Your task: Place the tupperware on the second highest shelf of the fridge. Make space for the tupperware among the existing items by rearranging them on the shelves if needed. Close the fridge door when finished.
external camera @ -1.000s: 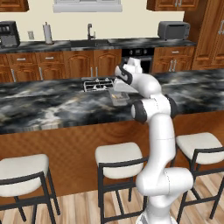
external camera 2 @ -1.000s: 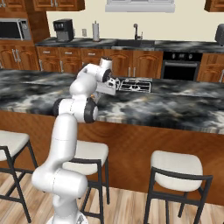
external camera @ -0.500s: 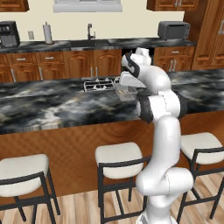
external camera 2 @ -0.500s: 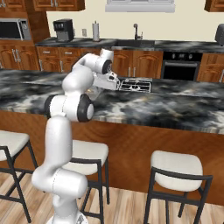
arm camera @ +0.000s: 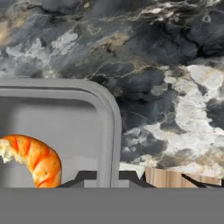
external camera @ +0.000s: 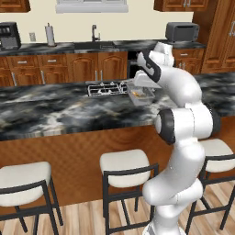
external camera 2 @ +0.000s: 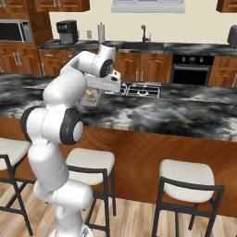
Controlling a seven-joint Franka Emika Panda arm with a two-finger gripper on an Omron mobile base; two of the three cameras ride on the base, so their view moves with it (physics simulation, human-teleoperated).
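Hand view: clear rectangular plastic tupperware (arm camera: 57, 131) with orange food pinched by its right rim in the narrowed end effector (arm camera: 107, 177), lifted above the dark marble bench (arm camera: 175, 87).

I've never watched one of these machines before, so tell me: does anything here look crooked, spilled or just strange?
Nothing is spilled or broken. The one odd sight is the tupperware: it hangs tilted above the marble counter, pinched by one wall between the shut fingers. The orange food remains inside.

Clear tupperware (external camera: 140, 93) above marble counter (external camera: 55, 114)
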